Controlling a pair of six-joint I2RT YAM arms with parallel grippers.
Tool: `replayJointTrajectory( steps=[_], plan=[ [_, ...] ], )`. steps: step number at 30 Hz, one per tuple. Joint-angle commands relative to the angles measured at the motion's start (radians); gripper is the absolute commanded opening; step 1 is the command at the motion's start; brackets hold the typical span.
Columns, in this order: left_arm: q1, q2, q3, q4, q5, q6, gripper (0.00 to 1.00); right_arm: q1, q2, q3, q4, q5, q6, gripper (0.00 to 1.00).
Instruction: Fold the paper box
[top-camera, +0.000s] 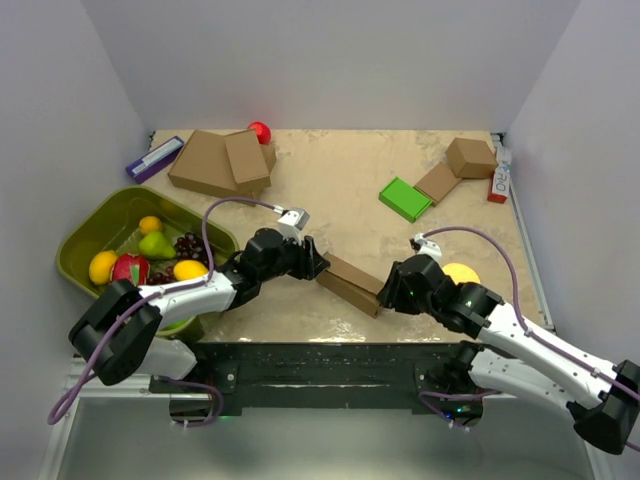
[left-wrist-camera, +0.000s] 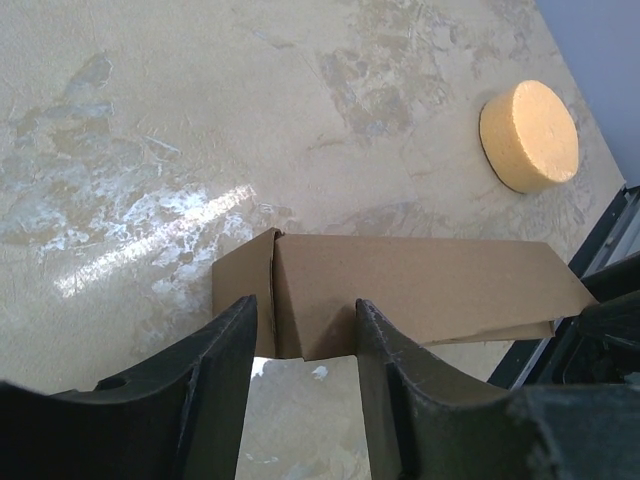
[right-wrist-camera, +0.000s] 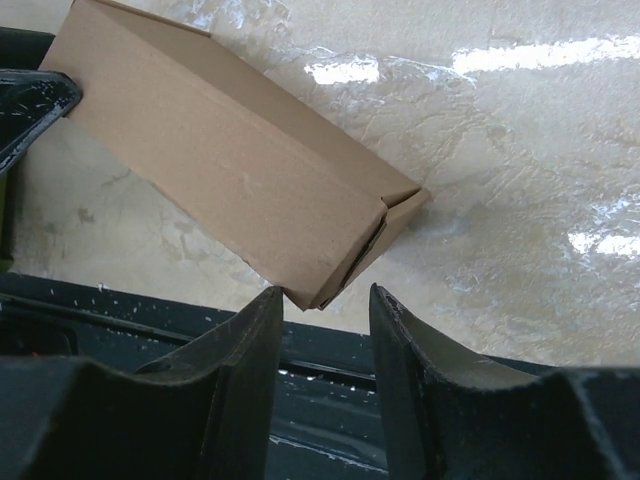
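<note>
The paper box (top-camera: 350, 283) is a thin brown cardboard mailer lying slantwise near the table's front edge, between my two grippers. My left gripper (top-camera: 315, 262) is at its left end. In the left wrist view the box (left-wrist-camera: 420, 285) lies just past the gripper (left-wrist-camera: 305, 325), whose jaws are open with a folded flap edge between the tips. My right gripper (top-camera: 387, 290) is at the right end. In the right wrist view the gripper (right-wrist-camera: 320, 300) is open with the box's (right-wrist-camera: 230, 170) near corner at its tips. Neither pair of jaws is closed on it.
A green bin (top-camera: 88, 222) of fruit stands at the left. Stacked larger brown boxes (top-camera: 215, 165) and a red ball (top-camera: 259, 131) are at the back left. A green block (top-camera: 404, 198) and small brown box (top-camera: 470, 157) are back right. A yellow sponge (top-camera: 462, 272) (left-wrist-camera: 530, 135) lies right of the box.
</note>
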Motion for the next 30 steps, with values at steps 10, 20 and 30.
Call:
replayJointTrajectory(
  steps=[10,20,30],
  plan=[
    [0.004,0.013,-0.016,-0.093,-0.016,0.042,0.46,0.005,-0.031,0.031,0.002,0.035,0.034,0.46],
    [0.004,0.004,-0.022,-0.099,-0.018,0.048,0.45,0.005,-0.028,-0.098,0.065,0.021,0.077,0.43],
    [0.004,-0.009,-0.031,-0.103,-0.019,0.045,0.43,0.005,-0.077,-0.1,0.024,0.018,0.102,0.39]
  ],
)
